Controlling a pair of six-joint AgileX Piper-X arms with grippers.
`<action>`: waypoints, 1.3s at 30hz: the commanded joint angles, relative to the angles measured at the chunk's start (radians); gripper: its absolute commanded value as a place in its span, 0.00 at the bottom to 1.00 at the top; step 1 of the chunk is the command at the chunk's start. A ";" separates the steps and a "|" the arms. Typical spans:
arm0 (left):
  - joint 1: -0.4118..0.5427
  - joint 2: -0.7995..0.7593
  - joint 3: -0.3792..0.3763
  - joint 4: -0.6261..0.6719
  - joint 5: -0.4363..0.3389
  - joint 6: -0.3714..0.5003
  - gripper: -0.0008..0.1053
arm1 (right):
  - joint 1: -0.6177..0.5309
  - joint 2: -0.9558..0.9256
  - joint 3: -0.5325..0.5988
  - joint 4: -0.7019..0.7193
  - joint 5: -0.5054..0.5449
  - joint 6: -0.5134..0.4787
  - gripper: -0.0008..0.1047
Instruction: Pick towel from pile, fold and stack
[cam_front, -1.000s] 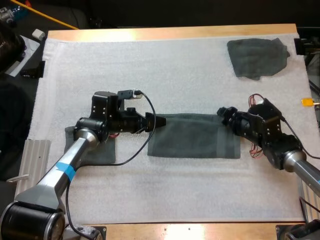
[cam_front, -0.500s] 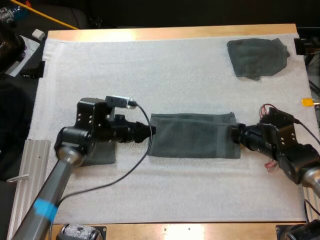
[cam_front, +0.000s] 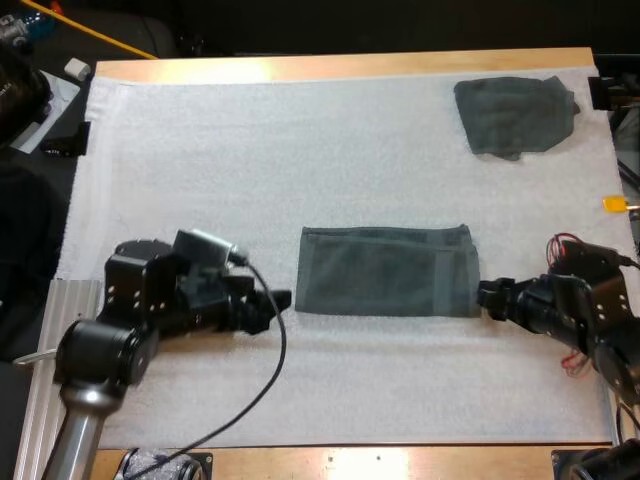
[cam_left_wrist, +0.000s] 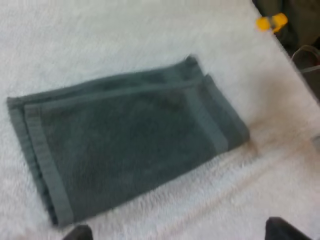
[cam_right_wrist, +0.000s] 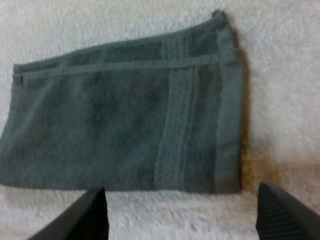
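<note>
A dark grey-green towel (cam_front: 385, 272), folded into a flat long rectangle, lies in the middle of the white mat (cam_front: 300, 150). My left gripper (cam_front: 281, 300) is just off its left end, open, with the towel (cam_left_wrist: 130, 140) lying a short way ahead of its spread fingertips (cam_left_wrist: 282, 230). At the towel's right end my right gripper (cam_front: 487, 297) is also open. Its two fingers (cam_right_wrist: 80, 215) stand apart on the near side of the towel (cam_right_wrist: 125, 130), clear of it. A crumpled towel (cam_front: 515, 115) sits at the mat's far right corner.
A ribbed metal rail (cam_front: 72, 300) runs along the mat's left edge beside my left arm. The wooden table edge (cam_front: 340, 66) borders the far side. Bare mat stretches between the folded towel and the crumpled one.
Both grippers have drawn back from the folded towel's ends, the left one toward the left and nearer, the right one toward the right and nearer. The towel stays flat in place.
</note>
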 joint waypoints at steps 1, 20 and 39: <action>-0.001 -0.073 -0.007 0.073 -0.002 0.002 0.63 | -0.003 -0.043 -0.011 0.065 0.031 -0.032 0.59; -0.001 -0.133 -0.003 0.142 -0.005 0.002 0.63 | -0.078 0.102 -0.006 0.017 0.083 -0.070 0.59; -0.001 -0.137 -0.005 0.169 -0.006 0.001 0.63 | -0.328 0.467 -0.007 -0.183 -0.323 -0.153 0.58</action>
